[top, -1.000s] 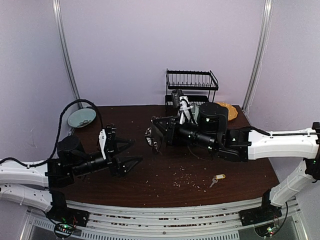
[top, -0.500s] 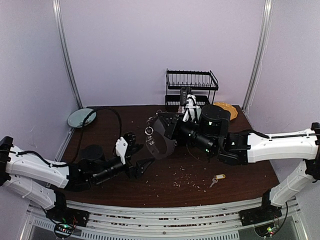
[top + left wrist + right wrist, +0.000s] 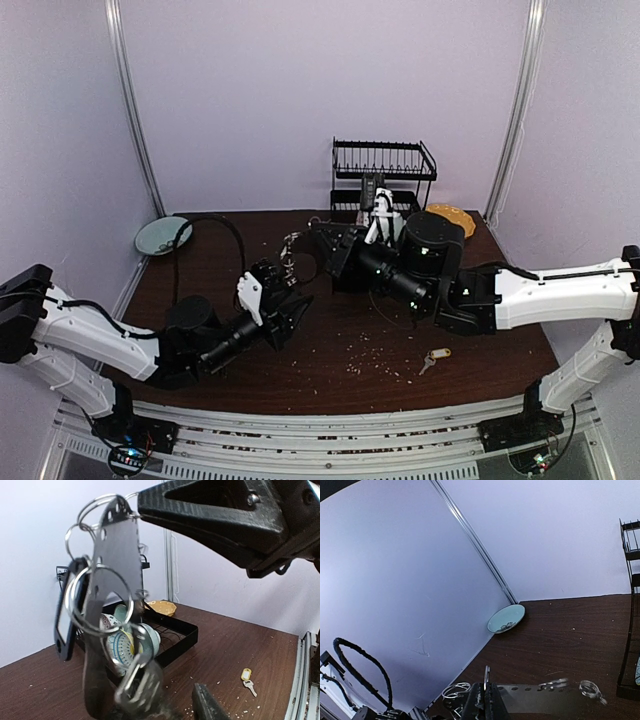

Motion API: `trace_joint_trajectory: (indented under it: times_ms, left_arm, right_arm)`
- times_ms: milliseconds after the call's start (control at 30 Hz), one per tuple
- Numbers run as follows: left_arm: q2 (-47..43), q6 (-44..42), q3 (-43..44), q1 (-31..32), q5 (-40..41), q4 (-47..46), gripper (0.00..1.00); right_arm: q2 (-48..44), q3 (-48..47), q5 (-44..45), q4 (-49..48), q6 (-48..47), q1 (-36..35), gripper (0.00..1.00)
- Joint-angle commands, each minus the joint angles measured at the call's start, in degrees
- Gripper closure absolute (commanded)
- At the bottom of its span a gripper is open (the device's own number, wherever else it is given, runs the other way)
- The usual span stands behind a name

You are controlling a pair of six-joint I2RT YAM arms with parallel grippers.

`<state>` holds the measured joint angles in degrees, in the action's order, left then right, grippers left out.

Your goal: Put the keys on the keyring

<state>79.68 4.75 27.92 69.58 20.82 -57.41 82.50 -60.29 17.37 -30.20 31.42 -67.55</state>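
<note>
The keyring point(image 3: 112, 555), a dark flat hoop hung with small silver rings and a black tag frame, hangs in the air above the table. My right gripper point(image 3: 320, 248) is shut on its top edge; in the right wrist view the fingers point(image 3: 492, 702) pinch thin metal. My left gripper point(image 3: 290, 308) sits just below and left of the keyring, jaws apart. One of its fingers point(image 3: 206, 705) stands clear of the blurred dangling bits; the other is hidden behind the hoop. The keys point(image 3: 435, 358), a silver key on a yellow tag point(image 3: 246, 674), lie on the table at the front right.
A black dish rack point(image 3: 383, 165) holding patterned bowls point(image 3: 125, 645) stands at the back. A teal plate point(image 3: 163, 235) leans in the back left corner. A yellow-orange item point(image 3: 455, 218) lies at the back right. Crumbs dot the brown table point(image 3: 350, 350).
My left arm has swung right and forward to under the keyring, and its jaws have narrowed. My right gripper has carried the keyring slightly up and back.
</note>
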Motion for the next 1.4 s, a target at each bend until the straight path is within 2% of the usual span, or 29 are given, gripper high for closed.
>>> trace_joint_trajectory:
  times_ms: [0,100,200,300,433,533,700,767,1000,1067,1133,1167,1267,1367]
  left_arm:
    - [-0.2,-2.0,1.7,0.0,3.8,-6.1,0.64]
    - [-0.6,-1.8,1.6,0.0,3.6,-5.1,0.65]
    - [-2.8,-1.5,-1.1,0.0,2.6,-5.3,0.61]
    - [-7.2,-2.5,-5.1,0.0,1.3,-4.4,0.59]
    - [-14.0,-3.6,-8.6,-0.1,2.2,1.4,0.54]
    - [-17.5,-4.2,-10.4,-0.5,0.8,2.8,0.48]
    - [-14.7,-5.7,-4.7,-1.1,-0.5,7.1,0.35]
    - [-12.8,-5.5,-2.6,-1.1,0.0,8.4,0.38]
    - [-10.2,-5.2,-2.7,-1.1,-2.8,3.9,0.52]
    - [-8.5,-5.5,-1.7,-1.1,-1.0,4.3,0.6]
    - [-7.1,-6.0,-0.7,-1.1,1.3,3.8,0.74]
    - [-6.7,-6.7,-0.5,-1.1,1.9,3.3,0.77]
    - [-5.8,-8.2,0.4,-1.2,3.4,2.2,0.78]
    - [-4.5,-8.5,1.8,-1.2,4.4,2.6,0.71]
  right_arm:
    - [-1.3,-0.2,0.1,-3.4,-0.3,-0.8,1.0]
    - [-1.4,0.0,-0.4,-3.9,-0.4,-0.8,1.0]
    - [-1.8,0.0,-0.3,-3.7,-0.6,-0.8,1.0]
    - [-2.5,0.2,0.0,-3.4,-1.2,-0.8,1.0]
    - [-2.8,0.2,-0.3,-3.4,-1.7,-0.8,1.0]
    - [-2.8,0.4,-0.3,-3.7,-1.6,-0.8,1.0]
    - [-2.7,0.5,-0.5,-3.9,-1.3,-0.8,1.0]
    - [-2.8,0.5,-0.7,-4.0,-1.3,-0.8,1.0]
    - [-3.1,0.8,-1.1,-4.0,-1.2,-0.9,1.0]
    - [-3.1,0.9,-1.4,-4.4,-1.0,-0.9,1.0]
    - [-3.1,0.9,-1.9,-4.7,-1.0,-0.9,1.0]
    - [-3.1,0.8,-2.0,-4.7,-1.0,-1.0,1.0]
    - [-3.3,0.8,-2.1,-4.7,-1.1,-1.0,1.0]
    - [-3.1,0.8,-2.1,-4.7,-1.2,-1.2,1.0]
